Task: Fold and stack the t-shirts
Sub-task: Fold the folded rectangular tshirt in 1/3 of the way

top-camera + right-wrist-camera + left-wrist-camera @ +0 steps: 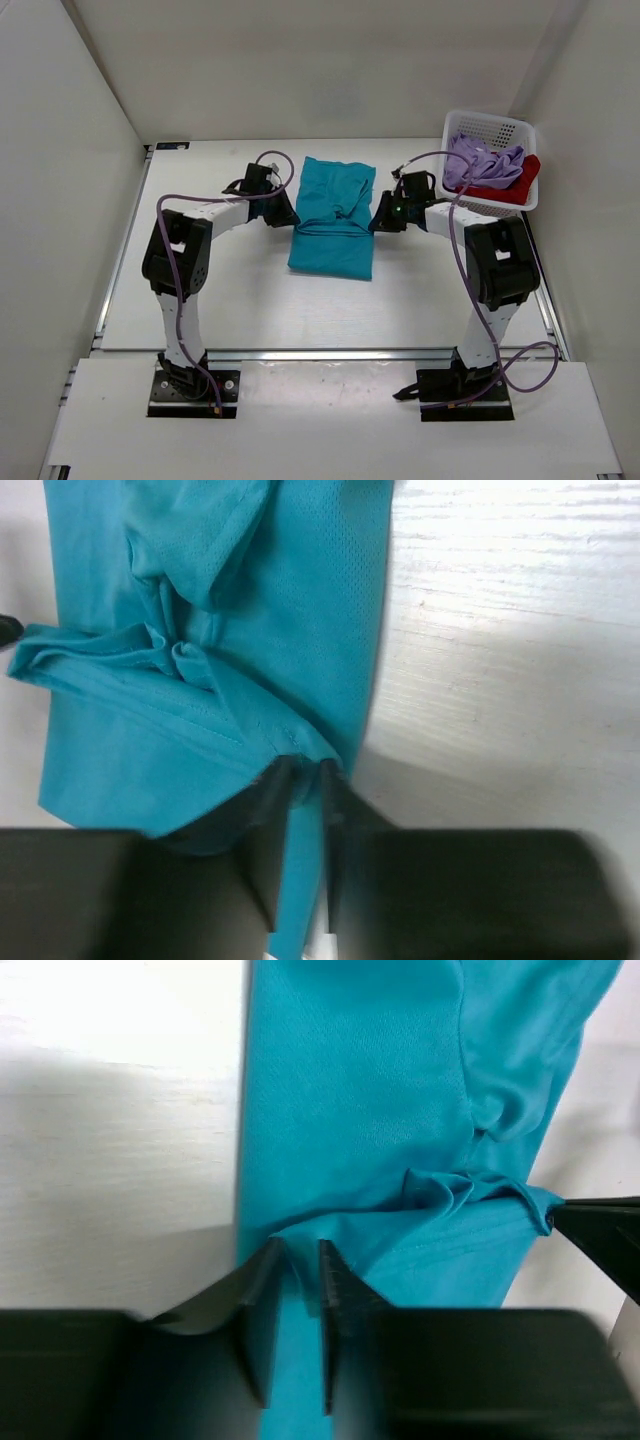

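Observation:
A teal t-shirt lies folded on the table between both arms, with a bunched crease across its middle. My left gripper is at its left edge; in the left wrist view its jaws stand slightly apart, a loose fold of teal cloth in the gap. At the shirt's right edge, my right gripper has its jaws narrowly parted, the teal hem resting at its tips. A lavender t-shirt and a red t-shirt lie crumpled in the basket.
The white lattice basket stands at the back right corner of the table. White walls enclose the table on the left, back and right. Purple cables loop from both arms.

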`<state>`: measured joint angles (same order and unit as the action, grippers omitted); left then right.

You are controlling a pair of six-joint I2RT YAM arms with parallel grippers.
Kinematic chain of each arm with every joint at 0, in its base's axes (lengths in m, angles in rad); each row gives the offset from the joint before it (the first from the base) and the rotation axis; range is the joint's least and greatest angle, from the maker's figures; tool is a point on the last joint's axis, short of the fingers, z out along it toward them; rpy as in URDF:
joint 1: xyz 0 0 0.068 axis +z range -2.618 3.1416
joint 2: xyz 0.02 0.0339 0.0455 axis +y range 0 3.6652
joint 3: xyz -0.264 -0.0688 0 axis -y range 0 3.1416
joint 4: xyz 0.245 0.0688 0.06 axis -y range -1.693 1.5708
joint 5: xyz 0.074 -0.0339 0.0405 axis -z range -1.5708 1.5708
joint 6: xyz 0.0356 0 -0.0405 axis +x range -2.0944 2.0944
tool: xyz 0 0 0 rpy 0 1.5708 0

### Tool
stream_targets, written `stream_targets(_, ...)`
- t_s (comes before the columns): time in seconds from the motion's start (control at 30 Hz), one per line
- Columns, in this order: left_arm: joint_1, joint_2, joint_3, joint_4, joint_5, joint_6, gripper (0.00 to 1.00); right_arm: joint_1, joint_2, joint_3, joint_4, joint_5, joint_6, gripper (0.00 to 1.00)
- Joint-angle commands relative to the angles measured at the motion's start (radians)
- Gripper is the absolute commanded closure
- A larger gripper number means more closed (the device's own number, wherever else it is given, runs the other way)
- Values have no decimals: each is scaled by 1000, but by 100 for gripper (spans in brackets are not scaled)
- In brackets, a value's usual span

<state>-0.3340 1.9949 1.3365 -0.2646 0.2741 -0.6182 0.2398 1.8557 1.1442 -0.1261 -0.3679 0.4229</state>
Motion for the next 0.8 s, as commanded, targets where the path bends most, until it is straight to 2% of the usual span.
stream_targets(0.0, 32, -143, -55, 120, 40, -44, 64, 6, -55, 31, 25, 7, -19, 79)
stream_targets(0.07, 20, -212, -91, 119, 11, -43, 61, 21, -105, 17, 10, 52, -38, 73)
stream_targets(0.17, -11, -333, -221, 154, -18, -51, 64, 67, -189, -21, 2, 107, -53, 69)
stream_targets(0.23, -58, -370, -304, 182, 2, -63, 66, 101, -230, -56, -13, 157, -68, 74)
stream_targets(0.3, -88, -372, -402, 226, 57, -90, 70, 147, -250, -66, -15, 188, -87, 96)
stream_targets(0.33, -105, -366, -430, 252, 79, -116, 71, 176, -247, -73, -6, 184, -87, 100)
stream_targets(0.37, -115, -357, -465, 310, 80, -132, 73, 203, -236, -77, 17, 155, -82, 100)
stream_targets(0.47, -111, -318, -503, 337, 63, -147, 75, 255, -170, -52, 60, 100, -81, 100)
stream_targets(0.77, -97, -323, -654, 390, 34, -153, 76, 326, 5, 32, 88, 113, -87, 100)
